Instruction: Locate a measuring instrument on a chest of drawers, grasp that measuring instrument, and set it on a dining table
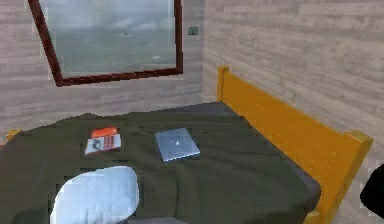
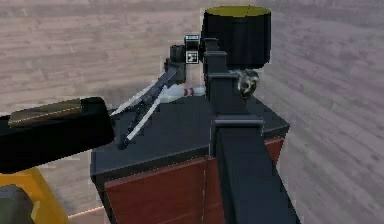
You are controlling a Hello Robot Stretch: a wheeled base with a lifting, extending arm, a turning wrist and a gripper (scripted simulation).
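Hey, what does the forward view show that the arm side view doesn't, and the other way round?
Forward view: a dark-covered bed with an orange frame, a closed grey laptop, a pale pillow and a framed window. Arm side view: the arm and a chest of drawers bearing a black-shaded lamp. Both: pale plank walls.

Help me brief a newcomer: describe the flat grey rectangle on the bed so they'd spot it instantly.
Find the bed with dark olive cover and orange wooden frame. Near its middle lies a thin grey rectangular slab. Beside a red booklet to its left and a white pillow, it alone is plain grey.
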